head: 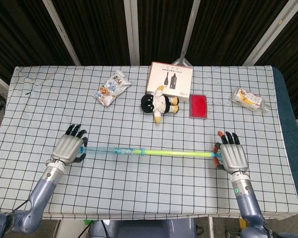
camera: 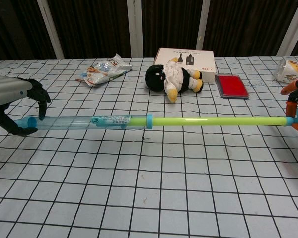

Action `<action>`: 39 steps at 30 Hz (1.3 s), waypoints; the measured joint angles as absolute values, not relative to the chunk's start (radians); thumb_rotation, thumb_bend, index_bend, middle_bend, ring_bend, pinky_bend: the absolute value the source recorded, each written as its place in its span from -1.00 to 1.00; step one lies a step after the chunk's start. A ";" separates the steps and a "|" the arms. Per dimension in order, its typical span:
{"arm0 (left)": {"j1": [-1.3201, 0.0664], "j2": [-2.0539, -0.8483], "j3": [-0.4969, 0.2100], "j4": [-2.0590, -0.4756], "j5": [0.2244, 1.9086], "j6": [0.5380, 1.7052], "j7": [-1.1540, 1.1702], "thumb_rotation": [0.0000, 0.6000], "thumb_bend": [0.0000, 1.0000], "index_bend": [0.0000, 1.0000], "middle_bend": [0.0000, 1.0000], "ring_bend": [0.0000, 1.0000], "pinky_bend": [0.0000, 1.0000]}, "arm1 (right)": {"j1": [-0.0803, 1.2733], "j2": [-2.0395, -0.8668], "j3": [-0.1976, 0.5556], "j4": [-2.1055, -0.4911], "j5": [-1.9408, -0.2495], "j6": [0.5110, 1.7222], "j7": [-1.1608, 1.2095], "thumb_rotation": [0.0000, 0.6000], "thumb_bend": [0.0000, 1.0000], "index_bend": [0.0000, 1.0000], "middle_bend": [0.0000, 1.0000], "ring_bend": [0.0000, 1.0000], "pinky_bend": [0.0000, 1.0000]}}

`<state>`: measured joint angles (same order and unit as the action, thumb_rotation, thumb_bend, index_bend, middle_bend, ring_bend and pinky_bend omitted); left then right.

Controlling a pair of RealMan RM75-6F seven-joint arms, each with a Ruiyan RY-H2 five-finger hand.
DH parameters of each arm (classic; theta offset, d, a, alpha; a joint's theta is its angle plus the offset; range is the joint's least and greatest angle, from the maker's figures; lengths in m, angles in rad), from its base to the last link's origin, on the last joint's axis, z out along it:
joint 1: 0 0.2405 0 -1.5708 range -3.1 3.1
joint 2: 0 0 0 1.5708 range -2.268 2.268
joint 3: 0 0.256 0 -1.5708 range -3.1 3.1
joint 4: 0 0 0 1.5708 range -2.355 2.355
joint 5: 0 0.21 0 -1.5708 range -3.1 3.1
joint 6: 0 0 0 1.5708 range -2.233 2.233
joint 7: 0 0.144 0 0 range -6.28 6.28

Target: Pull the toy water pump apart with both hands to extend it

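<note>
The toy water pump is held stretched out above the near table: a clear blue barrel (head: 111,150) (camera: 84,122) on the left and a yellow-green rod (head: 179,153) (camera: 216,121) drawn far out to the right. My left hand (head: 69,149) (camera: 12,101) grips the barrel's left end, its dark fingers curled around the tube. My right hand (head: 232,156) (camera: 297,101) holds the blue handle at the rod's right end; the chest view shows only its fingertips at the frame edge.
Behind the pump sit a black and white plush toy (head: 160,103), a white box (head: 170,79), a red pad (head: 198,106), a snack bag (head: 111,87) and another packet (head: 247,99) at the far right. The checked cloth table (head: 149,188) spreads around them.
</note>
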<state>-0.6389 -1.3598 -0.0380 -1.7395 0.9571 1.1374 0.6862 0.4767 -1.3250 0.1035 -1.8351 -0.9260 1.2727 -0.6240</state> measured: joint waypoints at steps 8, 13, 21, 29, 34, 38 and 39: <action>-0.637 -1.358 -0.038 -1.737 0.963 1.136 0.681 1.00 0.15 0.18 -0.66 -1.00 -1.00 | 0.476 -1.318 0.105 -1.829 -0.924 1.269 -0.621 1.00 0.01 0.26 -0.69 -1.00 -1.00; -0.634 -1.357 -0.038 -1.736 0.965 1.137 0.677 1.00 0.15 0.18 -0.66 -1.00 -1.00 | 0.475 -1.313 0.109 -1.825 -0.917 1.265 -0.618 1.00 0.01 0.26 -0.69 -1.00 -1.00; -0.628 -1.356 -0.033 -1.728 0.972 1.136 0.671 1.00 0.14 0.18 -0.67 -1.00 -1.00 | 0.474 -1.302 0.113 -1.816 -0.910 1.261 -0.613 1.00 0.01 0.26 -0.69 -1.00 -1.00; -0.628 -1.358 -0.032 -1.732 0.974 1.131 0.672 1.00 -0.27 -0.20 -0.83 -1.00 -1.00 | 0.471 -1.290 0.108 -1.814 -0.906 1.250 -0.609 1.00 0.01 -0.04 -0.73 -1.00 -1.00; -0.627 -1.356 -0.030 -1.742 0.969 1.130 0.678 1.00 -0.64 -0.60 -0.88 -1.00 -1.00 | 0.470 -1.280 0.101 -1.818 -0.897 1.246 -0.620 1.00 0.01 -0.90 -1.00 -1.00 -1.00; -0.623 -1.348 -0.028 -1.751 0.962 1.131 0.674 1.00 -0.67 -0.65 -0.89 -1.00 -1.00 | 0.469 -1.270 0.096 -1.820 -0.882 1.248 -0.643 1.00 -0.01 -1.00 -1.00 -1.00 -1.00; -0.621 -1.345 -0.027 -1.754 0.962 1.131 0.673 1.00 -0.67 -0.66 -0.89 -1.00 -1.00 | 0.469 -1.268 0.095 -1.820 -0.876 1.250 -0.650 1.00 -0.01 -1.00 -1.00 -1.00 -1.00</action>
